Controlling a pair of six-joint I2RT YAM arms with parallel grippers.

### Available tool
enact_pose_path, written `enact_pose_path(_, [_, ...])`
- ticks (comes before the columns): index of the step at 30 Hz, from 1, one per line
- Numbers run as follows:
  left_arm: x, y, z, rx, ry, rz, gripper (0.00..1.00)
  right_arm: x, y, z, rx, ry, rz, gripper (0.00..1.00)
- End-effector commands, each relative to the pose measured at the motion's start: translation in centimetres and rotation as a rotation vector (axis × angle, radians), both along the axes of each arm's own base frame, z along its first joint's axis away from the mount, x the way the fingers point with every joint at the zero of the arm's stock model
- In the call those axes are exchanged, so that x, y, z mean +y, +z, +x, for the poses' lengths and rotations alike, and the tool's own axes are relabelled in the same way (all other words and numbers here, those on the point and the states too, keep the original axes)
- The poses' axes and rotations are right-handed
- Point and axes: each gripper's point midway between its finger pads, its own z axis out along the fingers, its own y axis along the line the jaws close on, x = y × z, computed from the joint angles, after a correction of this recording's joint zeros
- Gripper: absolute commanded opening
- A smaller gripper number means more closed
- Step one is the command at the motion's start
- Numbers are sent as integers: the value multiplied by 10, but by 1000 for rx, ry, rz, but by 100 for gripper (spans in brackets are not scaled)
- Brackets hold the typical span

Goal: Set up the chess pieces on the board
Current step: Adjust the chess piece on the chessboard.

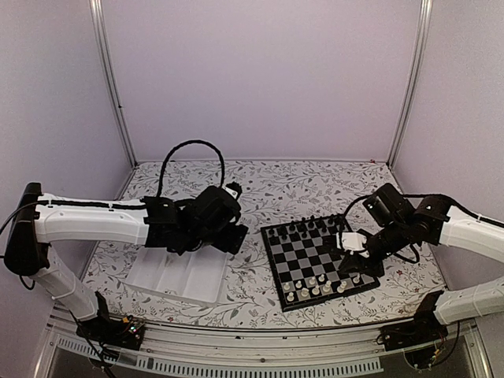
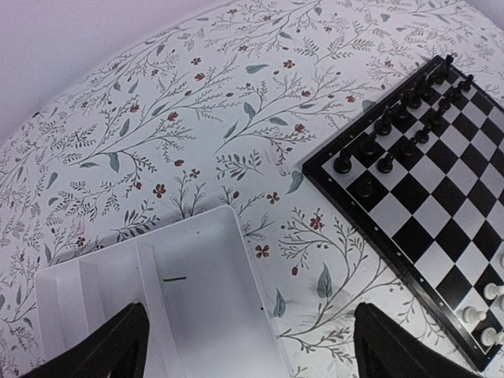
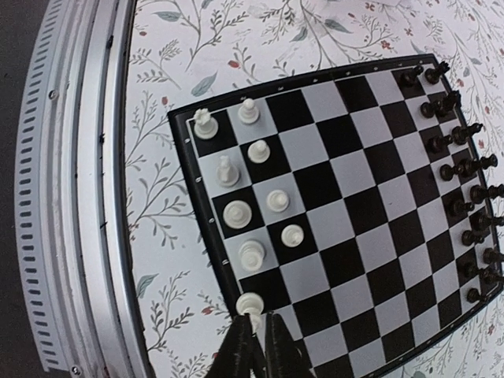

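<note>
Standing upright on the board [image 3: 354, 236], at its white-side edge: one white piece [image 3: 250, 302], below the closed, empty right gripper [image 3: 256, 337].
Piece sits well below the fingertips; left gripper [image 2: 252, 354] spread wide, empty, over tray [image 2: 197, 299], farther off.

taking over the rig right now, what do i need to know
Left gripper: open, above the white tray, holding nothing.
Right gripper: shut on nothing, above the board's near edge.
Done: black pieces line the far two rows; ten white pieces stand on the near rows.
Left: fill the remaining white squares.
</note>
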Motion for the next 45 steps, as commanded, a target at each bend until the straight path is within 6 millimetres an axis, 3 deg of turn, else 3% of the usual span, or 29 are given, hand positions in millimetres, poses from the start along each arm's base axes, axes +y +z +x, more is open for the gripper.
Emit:
enact_pose_path(1, [7,8,3,-13,31,17,92,-28,-7,-34,44,83,-65,3])
enact_pose_path(8, [15,8,3,-14,60,34,92,-38,-32,-49,66,184,-129,0])
enact_pose_path(21, [20,2,3,-11,70,66,92,-30,-61,-26,37,163,-177,0])
enact_pose_path(26, [20,-1,4,-12,69,81,92,-27,-64,-14,-5,143,-189,0])
enact_pose_path(45, [11,-13,6,9,57,95,93,-26,-77,-10,-2,145,-206,0])
